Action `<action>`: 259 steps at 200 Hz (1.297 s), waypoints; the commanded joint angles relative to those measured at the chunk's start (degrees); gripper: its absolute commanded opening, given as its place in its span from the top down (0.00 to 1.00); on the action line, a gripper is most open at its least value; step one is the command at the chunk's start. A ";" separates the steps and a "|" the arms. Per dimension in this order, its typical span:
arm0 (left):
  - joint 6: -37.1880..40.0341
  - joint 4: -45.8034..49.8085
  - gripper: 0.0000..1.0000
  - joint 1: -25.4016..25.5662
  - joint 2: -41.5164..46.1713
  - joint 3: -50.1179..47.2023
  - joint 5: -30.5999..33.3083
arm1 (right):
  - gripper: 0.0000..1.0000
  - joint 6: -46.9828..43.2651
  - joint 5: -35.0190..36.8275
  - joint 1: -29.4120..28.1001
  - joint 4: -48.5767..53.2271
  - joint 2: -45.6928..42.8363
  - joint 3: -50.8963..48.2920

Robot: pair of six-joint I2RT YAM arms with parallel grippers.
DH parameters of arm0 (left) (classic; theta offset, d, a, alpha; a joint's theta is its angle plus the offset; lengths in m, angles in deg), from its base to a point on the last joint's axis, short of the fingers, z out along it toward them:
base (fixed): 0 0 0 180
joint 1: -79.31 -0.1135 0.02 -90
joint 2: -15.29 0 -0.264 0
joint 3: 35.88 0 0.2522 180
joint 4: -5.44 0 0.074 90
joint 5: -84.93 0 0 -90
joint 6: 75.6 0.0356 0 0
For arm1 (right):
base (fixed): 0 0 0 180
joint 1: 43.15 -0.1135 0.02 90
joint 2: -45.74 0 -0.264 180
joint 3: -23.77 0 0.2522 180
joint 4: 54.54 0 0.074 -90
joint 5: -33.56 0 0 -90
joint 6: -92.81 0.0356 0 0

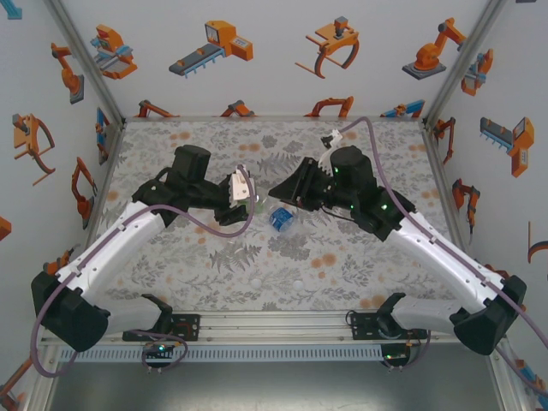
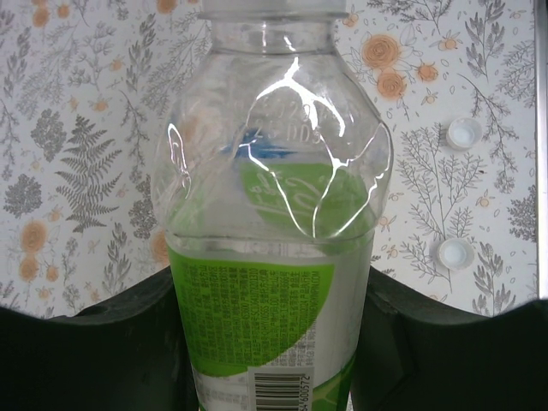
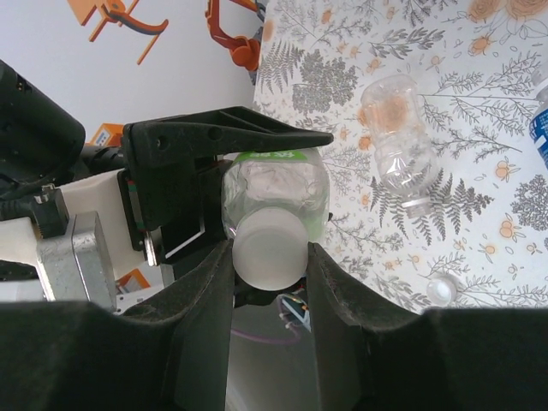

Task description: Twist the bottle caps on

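Left arm (image 1: 128,231) is stretching in over the middle of the desk (image 1: 368,257). Left jaws are clamping the green-labelled bottle (image 2: 257,308) around its body, one pad on each side. They are holding it above the floral surface, with its neck pointing toward the right arm (image 1: 428,240).

Right jaws are meeting the bottle head-on. They are closed on a white cap (image 3: 268,247) that is sitting on the bottle's neck, with a pad pressing each side of the cap. Cannot tell how far the cap is threaded on.

Blue-labelled bottle (image 1: 281,219) is lying on the desk between the two arms, just nearer the bases than the meeting jaws. Plain clear bottle (image 3: 401,141) is lying on its side on the desk, apart from the jaws; cannot tell whether it is carrying a cap.

Two loose caps (image 2: 464,133) (image 2: 455,253) are lying on the desk near each other but not touching, toward the near edge.
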 commanded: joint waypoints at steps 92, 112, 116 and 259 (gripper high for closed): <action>-1.30 -2.25 1.00 0.39 1.06 0.54 1.46 | 0.54 3.18 -2.53 0.26 -1.91 4.04 2.93; -0.93 -2.21 1.00 0.39 1.28 0.33 0.54 | 0.56 2.95 -2.18 0.41 -2.09 4.36 3.00; -0.83 -2.23 1.00 0.38 1.34 0.28 0.48 | 0.56 2.88 -2.14 0.40 -2.20 4.42 2.99; -1.69 -2.86 0.33 0.37 1.06 -0.01 1.87 | 0.82 -4.21 -1.93 4.60 2.64 5.74 4.34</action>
